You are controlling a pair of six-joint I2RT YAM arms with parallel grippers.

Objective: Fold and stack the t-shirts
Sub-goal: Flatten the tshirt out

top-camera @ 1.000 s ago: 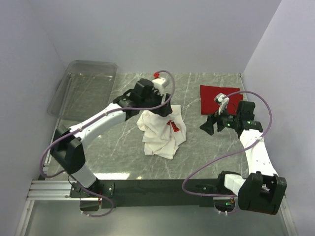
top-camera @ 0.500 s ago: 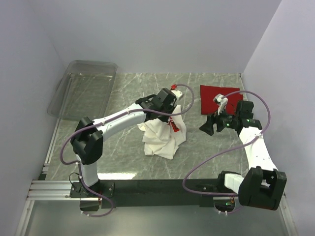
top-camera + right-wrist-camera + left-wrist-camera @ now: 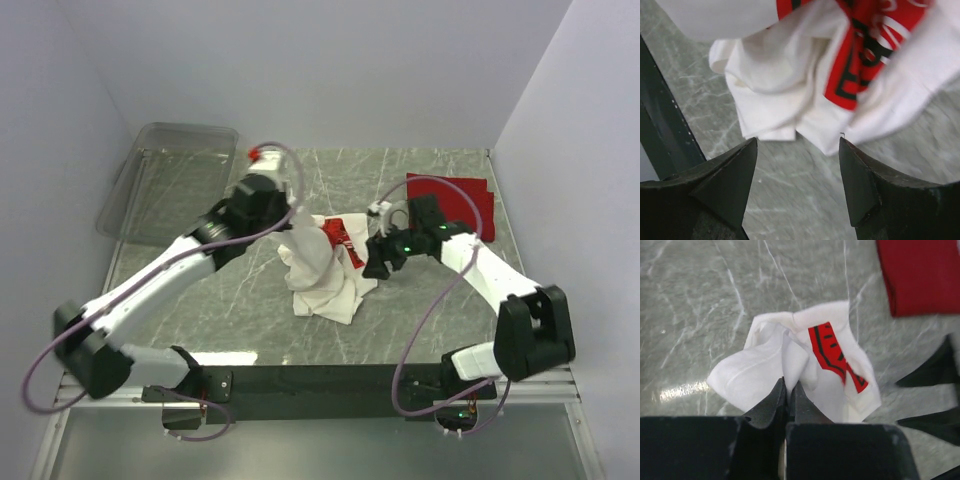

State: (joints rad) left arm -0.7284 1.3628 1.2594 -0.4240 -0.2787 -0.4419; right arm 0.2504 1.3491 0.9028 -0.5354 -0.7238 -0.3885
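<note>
Fingers of left arm (image 3: 771, 401) pinching white t-shirt (image 3: 765, 367), right fingers (image 3: 732, 172) spread wide beside it, red print (image 3: 827, 347) lettering unreadable

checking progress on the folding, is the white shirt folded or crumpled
Crumpled. The white shirt lies in a bunched heap with loose creases, and the left tool pinches a fold of it.

Pale lilac walls (image 3: 330, 70) are enclosing a grey marbled worktop (image 3: 250, 320) on three sides; soft light is glinting off its surface, and a clear plastic bin (image 3: 190, 130) is sitting at its far left corner
</note>
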